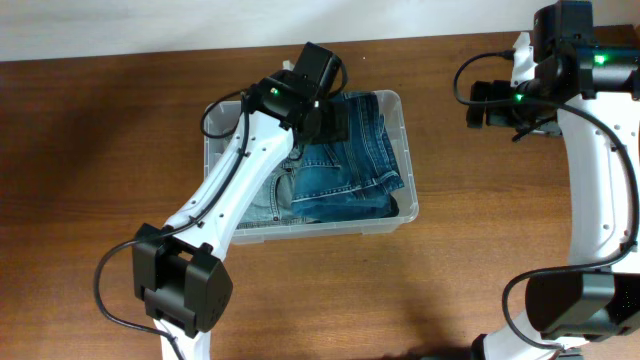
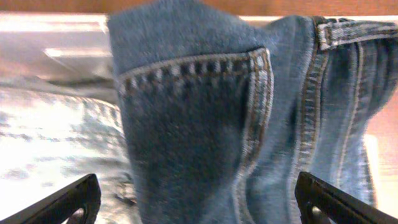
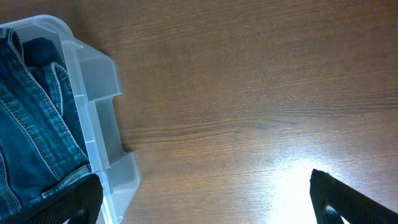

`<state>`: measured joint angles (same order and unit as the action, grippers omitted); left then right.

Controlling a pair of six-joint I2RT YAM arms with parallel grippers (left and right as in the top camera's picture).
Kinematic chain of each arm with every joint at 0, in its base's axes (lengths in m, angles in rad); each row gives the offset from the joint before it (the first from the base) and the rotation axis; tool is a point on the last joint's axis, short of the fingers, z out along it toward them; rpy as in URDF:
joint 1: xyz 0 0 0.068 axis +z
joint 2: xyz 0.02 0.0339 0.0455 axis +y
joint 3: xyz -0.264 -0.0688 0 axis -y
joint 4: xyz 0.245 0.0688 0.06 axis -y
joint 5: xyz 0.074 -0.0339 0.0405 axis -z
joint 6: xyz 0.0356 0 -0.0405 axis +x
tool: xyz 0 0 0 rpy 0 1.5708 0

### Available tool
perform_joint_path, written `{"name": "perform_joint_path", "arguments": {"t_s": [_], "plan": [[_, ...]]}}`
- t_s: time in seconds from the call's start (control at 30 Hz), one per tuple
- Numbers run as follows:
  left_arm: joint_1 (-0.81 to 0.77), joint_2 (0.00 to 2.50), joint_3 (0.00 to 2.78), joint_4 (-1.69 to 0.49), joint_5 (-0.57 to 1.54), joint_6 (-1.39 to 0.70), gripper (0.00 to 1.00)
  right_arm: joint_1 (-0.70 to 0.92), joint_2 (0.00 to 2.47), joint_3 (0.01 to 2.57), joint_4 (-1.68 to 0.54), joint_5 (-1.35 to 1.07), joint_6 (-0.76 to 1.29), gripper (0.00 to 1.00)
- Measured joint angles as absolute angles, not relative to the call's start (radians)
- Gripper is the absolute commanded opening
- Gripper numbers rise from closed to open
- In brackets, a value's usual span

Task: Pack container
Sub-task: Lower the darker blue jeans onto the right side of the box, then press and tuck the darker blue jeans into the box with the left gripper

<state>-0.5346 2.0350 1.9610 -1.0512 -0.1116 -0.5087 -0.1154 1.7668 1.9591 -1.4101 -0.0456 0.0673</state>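
Your left gripper (image 2: 199, 208) hangs over the jeans with its fingers spread wide, gripping nothing. The jeans (image 2: 205, 124) are folded blue denim (coarse weave, tan stitching) and fill the clear, round-cornered plastic container (image 1: 408, 150) near the table's (image 3: 249, 93) far edge. Your right gripper (image 3: 205, 199) gapes empty over bare wood by the far right corner.

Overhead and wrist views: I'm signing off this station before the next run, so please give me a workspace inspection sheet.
Surface: brown wood-grain table.
Job's things: clear container with blue jeans inside.
Clutter: nothing seen.
Grippers: left gripper open above the jeans; right gripper open over the table, beside the container.
Cables: black cables hang in loose loops.
Surroundings: pale wall along the table's far edge.
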Motion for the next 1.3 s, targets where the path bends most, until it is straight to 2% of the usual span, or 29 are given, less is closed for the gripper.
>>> {"name": "perform_joint_path", "arguments": {"t_s": [0.17, 0.2, 0.23, 0.27, 0.3, 0.33, 0.7, 1.07, 1.3], "plan": [[-0.536, 2.035, 2.022, -1.055, -0.2, -0.404, 0.99, -0.115, 1.767, 1.959, -1.41, -0.045, 0.068, 0.98], [-0.537, 2.033, 2.043, -1.055, -0.216, -0.389, 0.94, -0.115, 1.767, 1.959, -1.41, -0.046, 0.068, 0.98], [-0.538, 2.031, 2.062, -1.055, -0.229, -0.378, 0.72, -0.115, 1.767, 1.959, -1.41, -0.045, 0.068, 0.99], [-0.54, 2.026, 2.078, -1.054, -0.241, -0.366, 0.43, -0.115, 1.767, 1.959, -1.41, -0.045, 0.068, 0.99], [-0.543, 2.019, 2.09, -1.054, -0.249, -0.359, 0.09, -0.115, 1.767, 1.959, -1.41, -0.045, 0.068, 0.99], [-0.547, 2.012, 2.098, -1.054, -0.256, -0.354, 0.01, -0.115, 1.767, 1.959, -1.41, -0.045, 0.068, 0.99], [-0.575, 2.004, 2.119, -1.038, -0.292, -0.328, 0.01, -0.115, 1.767, 1.959, -1.41, -0.045, 0.067, 0.98], [-0.575, 2.255, 2.124, -1.079, -0.325, -0.328, 0.01, -0.115, 1.767, 1.959, -1.41, -0.045, 0.068, 0.98], [-0.58, 2.302, 2.158, -1.125, -0.38, -0.317, 0.01, -0.115, 1.767, 1.959, -1.41, -0.045, 0.068, 0.99]]}}
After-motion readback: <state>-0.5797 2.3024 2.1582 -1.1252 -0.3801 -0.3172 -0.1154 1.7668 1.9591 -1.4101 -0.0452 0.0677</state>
